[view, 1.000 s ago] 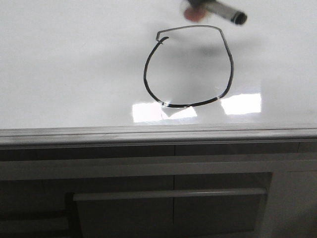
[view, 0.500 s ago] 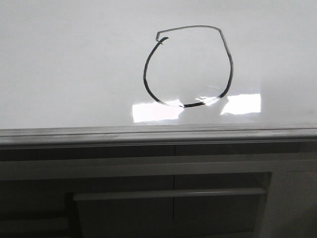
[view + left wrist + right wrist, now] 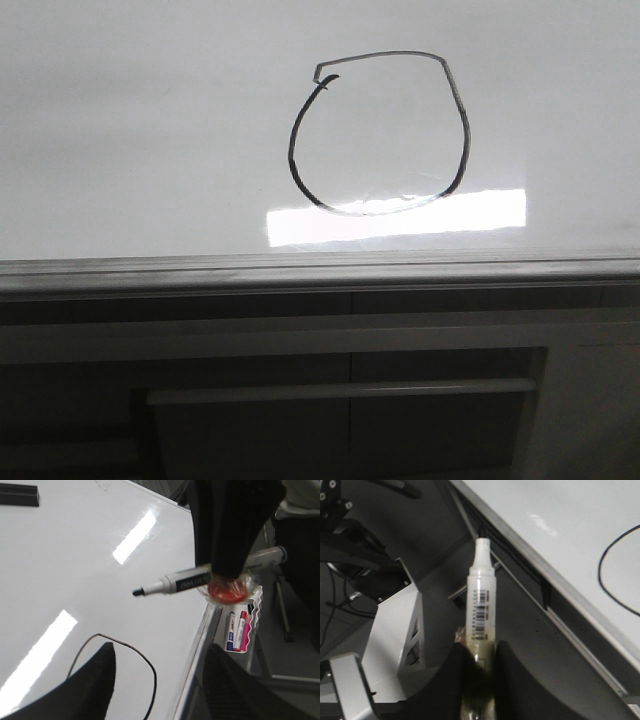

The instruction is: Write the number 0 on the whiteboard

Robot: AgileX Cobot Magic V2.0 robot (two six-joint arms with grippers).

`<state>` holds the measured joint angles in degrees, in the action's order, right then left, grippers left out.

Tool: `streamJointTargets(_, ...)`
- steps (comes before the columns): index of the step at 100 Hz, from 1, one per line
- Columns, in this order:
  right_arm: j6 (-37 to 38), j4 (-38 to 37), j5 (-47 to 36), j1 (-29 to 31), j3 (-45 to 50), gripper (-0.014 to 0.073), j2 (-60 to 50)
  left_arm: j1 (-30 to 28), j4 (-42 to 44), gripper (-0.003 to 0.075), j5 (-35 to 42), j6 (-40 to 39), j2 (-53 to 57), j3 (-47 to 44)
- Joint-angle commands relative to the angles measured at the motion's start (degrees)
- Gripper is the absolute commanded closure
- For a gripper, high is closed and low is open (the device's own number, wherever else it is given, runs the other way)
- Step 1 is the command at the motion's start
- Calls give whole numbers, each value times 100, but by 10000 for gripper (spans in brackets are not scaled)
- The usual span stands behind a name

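Note:
The number 0 (image 3: pixel 292 150) is a thin black loop with a flat angular top and a small tick at its upper left, drawn on the glossy whiteboard (image 3: pixel 150 130). No gripper shows in the front view. My right gripper (image 3: pixel 480 655) is shut on a white marker (image 3: pixel 481 600) and holds it off the board, past the edge rail. In the left wrist view the marker (image 3: pixel 180 582) hangs in the air, its black tip uncapped. My left gripper (image 3: pixel 160 680) is open and empty above part of the 0 (image 3: pixel 132 648).
A grey edge rail (image 3: pixel 320 270) runs along the board's near side, with a dark cabinet (image 3: pixel 250 430) and bar handle (image 3: pixel 340 390) below. A bright glare strip (image 3: pixel 400 215) lies under the loop. A tray of spare markers (image 3: pixel 237 630) hangs off the board's edge.
The marker seen at the top of the front view a second ago has gone out of that view. The two glare patches have joined into one strip. The 0 is unchanged.

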<state>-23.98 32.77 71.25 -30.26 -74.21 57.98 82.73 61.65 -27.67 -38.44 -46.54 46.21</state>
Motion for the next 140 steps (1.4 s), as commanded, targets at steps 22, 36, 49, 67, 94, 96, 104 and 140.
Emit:
streamJointTargets(22, -69, 1007, 320, 28, -122, 651, 332, 1065, -660, 363, -2363, 2274, -826, 1129)
streamJointTargets(36, -69, 1031, 320, -327, -122, 651, 519, 1286, -612, 363, -2902, 2294, -1052, 1353)
streamJointTargets(49, -69, 940, 320, -918, -122, 651, 710, 1299, -649, 363, -2987, 2294, -1052, 1413)
streamJointTargets(67, -69, 910, 177, -1411, -122, 651, 862, 1299, -853, 363, -3303, 2323, -1052, 1413)
streamJointTargets(94, -69, 910, 137, -1451, -122, 651, 964, 1299, -1225, 364, -3170, 2426, -1052, 1413)
streamJointTargets(96, -69, 910, 128, -1451, -122, 651, 964, 1299, -1293, 364, -3159, 2426, -1052, 1413)
streamJointTargets(104, -69, 898, 114, -1451, -122, 651, 1000, 1352, -1456, 364, -3131, 2486, -1052, 1413)
streamJointTargets(140, -69, 839, 111, -1451, -122, 651, 1145, 1723, -1523, 437, -3171, 2608, -1052, 1413)
